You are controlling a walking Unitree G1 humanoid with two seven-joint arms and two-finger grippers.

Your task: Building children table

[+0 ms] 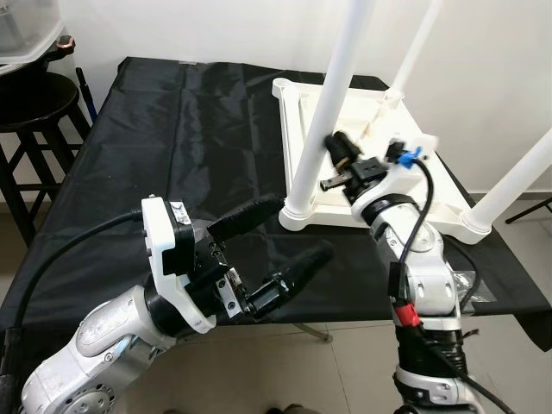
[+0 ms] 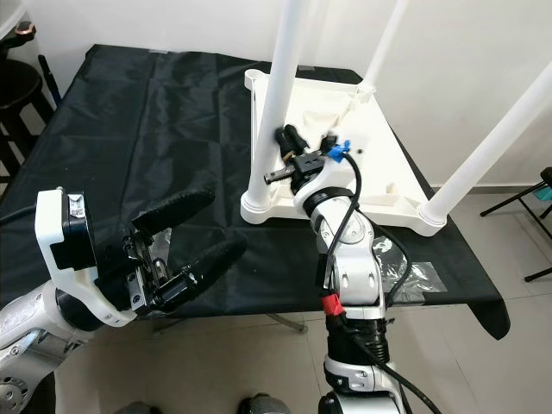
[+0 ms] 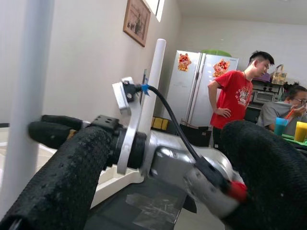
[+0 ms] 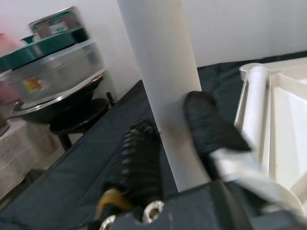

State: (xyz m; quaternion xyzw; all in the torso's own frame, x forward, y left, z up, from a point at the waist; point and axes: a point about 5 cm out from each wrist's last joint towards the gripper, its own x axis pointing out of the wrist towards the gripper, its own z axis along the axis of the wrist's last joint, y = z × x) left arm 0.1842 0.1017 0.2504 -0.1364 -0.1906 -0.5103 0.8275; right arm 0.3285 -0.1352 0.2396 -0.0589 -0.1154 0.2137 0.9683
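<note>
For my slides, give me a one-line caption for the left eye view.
Right gripper clasps a white leg of the upturned children's table while the open left gripper waits nearby.

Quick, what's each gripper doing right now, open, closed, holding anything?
Left gripper: open, holding nothing, hovering over the black cloth.
Right gripper: closed around the near white table leg.

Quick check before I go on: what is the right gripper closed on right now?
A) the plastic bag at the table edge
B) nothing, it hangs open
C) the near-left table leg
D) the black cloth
C: the right gripper has its black fingers on either side of the white table leg, low on the upturned tabletop.
</note>
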